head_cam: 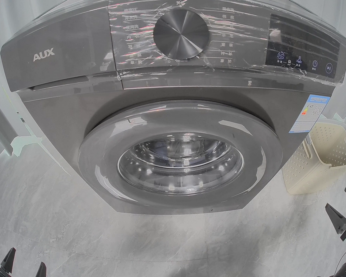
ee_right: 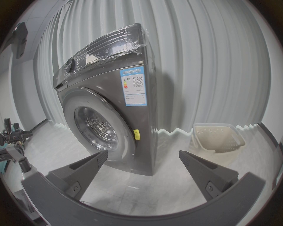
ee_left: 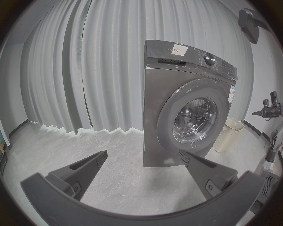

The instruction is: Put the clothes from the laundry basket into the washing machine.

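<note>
Wide-spread and gripping nothing, the left claw (head_cam: 25, 264) is hovering well above the floor (head_cam: 147, 242) at the robot's left, in front of the washing machine (head_cam: 171, 106) and apart from it. The right claw (head_cam: 336, 197) is hovering at the robot's right, its two dark pointed fingers also standing wide apart with nothing between them. It is sitting near the laundry basket (head_cam: 327, 155) without touching it.

The grey front-loading washing machine is standing straight ahead of the robot. Its round door (head_cam: 180, 159) is sitting shut, and the shiny metal drum is showing through the glass window. A large round dial (head_cam: 181, 33) is sitting in the middle of the control panel, which is wearing a wrinkled sheet of clear plastic film. A blue label (head_cam: 309, 112) is sticking to the machine's right front corner.

The cream laundry basket, with perforated walls, is standing upright on the floor near the machine's right side, with a strip of floor between the two. Whether clothes are lying inside it cannot be told.

Pale pleated curtains (ee_left: 88, 73) are hanging behind the machine, down to the grey marbled floor.
</note>
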Motion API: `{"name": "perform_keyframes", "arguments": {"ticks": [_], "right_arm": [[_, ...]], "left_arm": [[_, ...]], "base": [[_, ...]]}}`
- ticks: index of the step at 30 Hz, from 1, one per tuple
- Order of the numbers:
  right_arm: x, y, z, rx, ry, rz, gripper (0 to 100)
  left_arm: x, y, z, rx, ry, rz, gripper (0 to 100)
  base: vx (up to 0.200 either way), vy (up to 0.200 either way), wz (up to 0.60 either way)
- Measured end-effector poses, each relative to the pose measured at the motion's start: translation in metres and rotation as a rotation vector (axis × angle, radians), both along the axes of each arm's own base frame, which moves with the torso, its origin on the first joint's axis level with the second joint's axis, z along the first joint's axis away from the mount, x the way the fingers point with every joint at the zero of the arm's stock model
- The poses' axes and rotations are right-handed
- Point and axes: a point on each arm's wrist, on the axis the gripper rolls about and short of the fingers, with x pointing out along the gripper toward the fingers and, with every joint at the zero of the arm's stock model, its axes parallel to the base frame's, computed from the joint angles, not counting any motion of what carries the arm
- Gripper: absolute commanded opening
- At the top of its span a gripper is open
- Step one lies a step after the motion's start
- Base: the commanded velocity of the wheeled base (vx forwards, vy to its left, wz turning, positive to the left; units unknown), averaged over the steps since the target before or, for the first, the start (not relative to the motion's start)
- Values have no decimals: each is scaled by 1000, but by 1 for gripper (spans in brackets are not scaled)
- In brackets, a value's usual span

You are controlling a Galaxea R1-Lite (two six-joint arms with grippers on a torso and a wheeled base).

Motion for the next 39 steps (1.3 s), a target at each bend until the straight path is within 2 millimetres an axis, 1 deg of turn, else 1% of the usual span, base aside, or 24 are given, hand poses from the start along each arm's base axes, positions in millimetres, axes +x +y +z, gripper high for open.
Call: {"name": "perform_keyframes", "arguments": {"ticks": [6, 11, 15, 22, 25, 28, 30, 39], "right_arm": [[-35, -10, -26, -20, 46, -76, 100], [-52, -14, -40, -9, 25, -176, 100], [-58, -17, -45, -4, 16, -282, 100], [-63, -14, -47, -3, -33, -337, 100], [-65, -12, -49, -1, -35, -294, 100], [-66, -10, -52, -5, -24, -185, 100], [-67, -9, -53, -7, -24, -148, 100], [-68, -10, -55, -20, -28, -170, 100]], "left_arm": [[0, 0, 0, -3, 0, 2, 100], [0, 0, 0, -11, -1, 6, 100], [0, 0, 0, -17, -1, 11, 100], [0, 0, 0, -16, -1, 13, 100], [0, 0, 0, -14, -1, 13, 100], [0, 0, 0, -9, -2, 17, 100], [0, 0, 0, -7, -2, 19, 100], [0, 0, 0, -4, -3, 26, 100]], "base": [[0, 0, 0], [0, 0, 0], [0, 0, 0], [0, 0, 0], [0, 0, 0], [0, 0, 0], [0, 0, 0], [0, 0, 0]]}}
